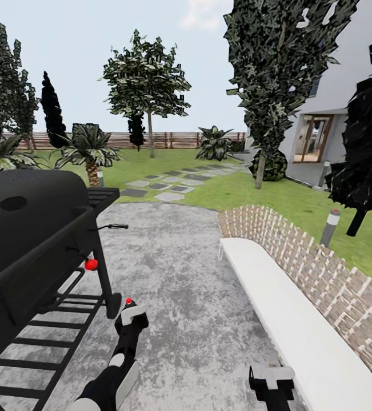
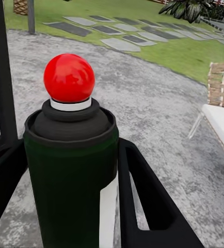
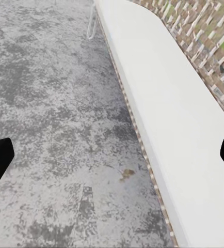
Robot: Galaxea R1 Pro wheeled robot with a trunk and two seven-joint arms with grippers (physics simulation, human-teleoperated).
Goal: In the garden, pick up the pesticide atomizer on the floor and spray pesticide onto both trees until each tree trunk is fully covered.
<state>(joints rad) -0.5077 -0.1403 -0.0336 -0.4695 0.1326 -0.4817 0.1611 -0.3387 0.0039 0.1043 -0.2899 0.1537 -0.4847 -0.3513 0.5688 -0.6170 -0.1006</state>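
Between left jaws, pesticide atomizer point(image 2: 70, 170), upright

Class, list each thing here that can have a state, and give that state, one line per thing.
Dark green pesticide atomizer with red ball top: held upright, off the ground.
Left gripper: shut on the atomizer.
Right gripper: open, empty, over the grey paving.
Black barbecue grill: lid closed.

place: you're in a home garden | lawn point(image 1: 300, 202) ringed by a slatted wooden fence point(image 1: 168, 139) | white house point(image 1: 346, 85) with a glazed door | 1 black grill point(image 1: 31, 240) on the grey paved patio point(image 1: 174, 297) | stepping stones point(image 1: 163, 188), trees, palms
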